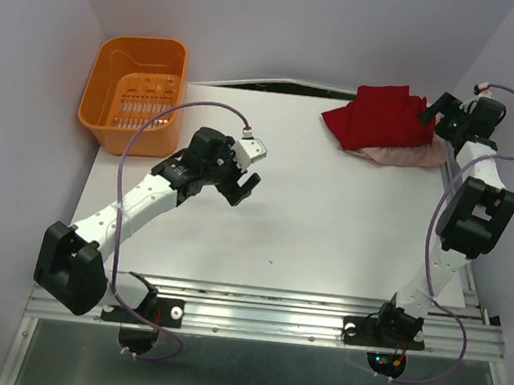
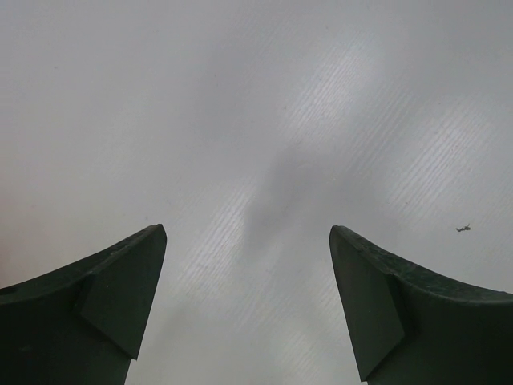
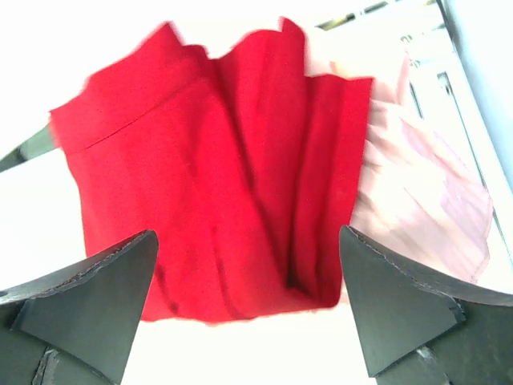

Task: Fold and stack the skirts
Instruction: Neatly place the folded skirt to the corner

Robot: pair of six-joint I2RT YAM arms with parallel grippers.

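Note:
The deep red skirt (image 1: 380,115) lies folded at the table's far right, on top of the pale pink skirt (image 1: 408,156), which sticks out below and to the right of it. In the right wrist view the red skirt (image 3: 224,176) fills the middle with pleat-like folds and the pink skirt (image 3: 425,200) shows at its right. My right gripper (image 1: 434,110) is open and empty at the right edge of the pile, jaws apart just short of the red cloth (image 3: 248,241). My left gripper (image 1: 248,187) is open and empty above bare table (image 2: 248,233) left of centre.
An orange plastic basket (image 1: 134,92) stands at the far left corner of the white table (image 1: 327,227). Walls close in on the left, back and right. A metal rail (image 1: 317,323) runs along the near edge by the arm bases.

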